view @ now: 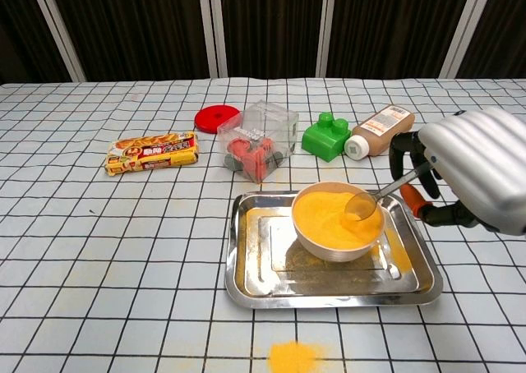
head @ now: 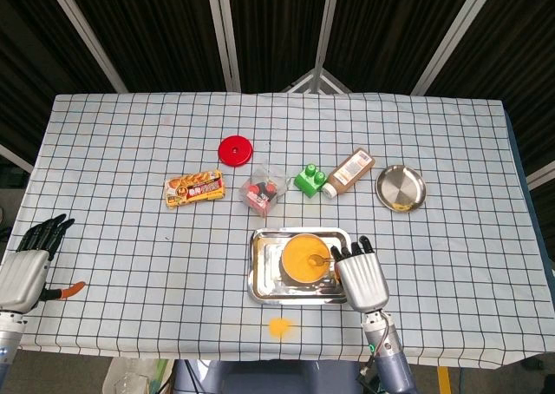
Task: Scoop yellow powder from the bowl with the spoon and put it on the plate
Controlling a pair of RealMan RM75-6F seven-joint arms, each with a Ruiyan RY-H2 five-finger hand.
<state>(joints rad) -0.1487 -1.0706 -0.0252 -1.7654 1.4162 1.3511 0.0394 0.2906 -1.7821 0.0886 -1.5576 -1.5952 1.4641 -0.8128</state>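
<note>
One white bowl of yellow powder [view: 337, 219], one rectangular steel tray [view: 246, 274], one metal spoon [view: 374, 197], one round steel plate [head: 401, 187]. One red round lid [head: 234, 150], one clear plastic box [view: 259, 140], one green toy brick [view: 326, 135], one brown bottle [view: 380, 129], one snack packet [view: 153, 153]. Two robot hands: right [view: 481, 172], left [head: 26, 268].

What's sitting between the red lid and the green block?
A clear plastic box with red things inside sits between the red lid and the green block, seen in both views.
</note>
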